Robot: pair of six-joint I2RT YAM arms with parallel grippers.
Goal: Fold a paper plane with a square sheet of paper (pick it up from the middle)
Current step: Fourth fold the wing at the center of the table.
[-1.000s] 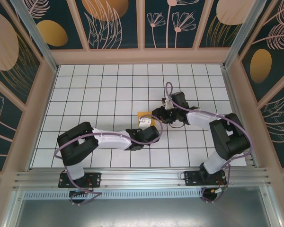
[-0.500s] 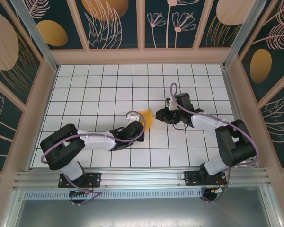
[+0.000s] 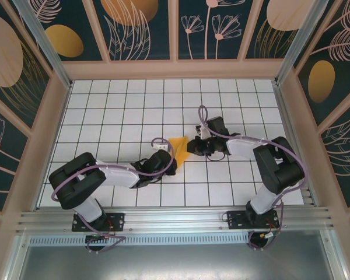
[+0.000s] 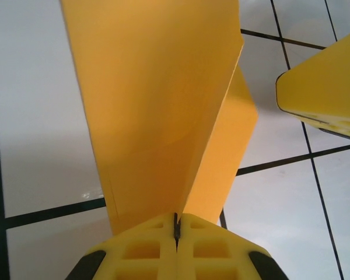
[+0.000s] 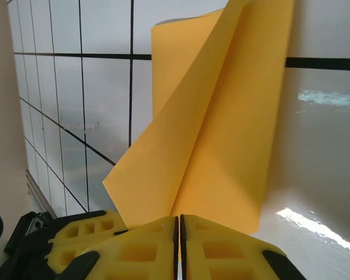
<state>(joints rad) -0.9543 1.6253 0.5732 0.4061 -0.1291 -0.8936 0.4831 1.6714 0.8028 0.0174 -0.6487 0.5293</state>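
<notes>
Over the past second, the right tool [image 3: 192,146] has drawn off to the right and come back to the edge of the sheet of paper [image 3: 179,143], its fingers still closing, while the left arm has drawn its elbow back toward the near-left of the white-tiled desk [image 3: 116,111]. From overhead, the orange-yellow sheet sits mid-desk as a small pointed shape between the two tools, with the left tool [image 3: 170,155] at its near-left side.

At the left wrist, the left tool [image 4: 176,224] is clenched, its yellow fingers pressed together on the lower edge of the sheet [image 4: 157,99], which rises from the grip in two layers meeting along a crease. A yellow finger of the right tool [image 4: 329,81] is at the upper right, just beside the paper.

At the right wrist, the right tool [image 5: 179,224] is nearly shut but not yet clamped on the sheet [image 5: 221,134], close to where two flaps meet; a finger of the left tool [image 5: 84,236] sits just beside it at lower left. Whether any edge of the paper rests on the tiles cannot be told.

With only the left tool now gripping it, the sheet looks partly folded and well short of a narrow dart; a two-handed hold would probably set up the next crease, where pulling unevenly could tear or skew the thin paper.
</notes>
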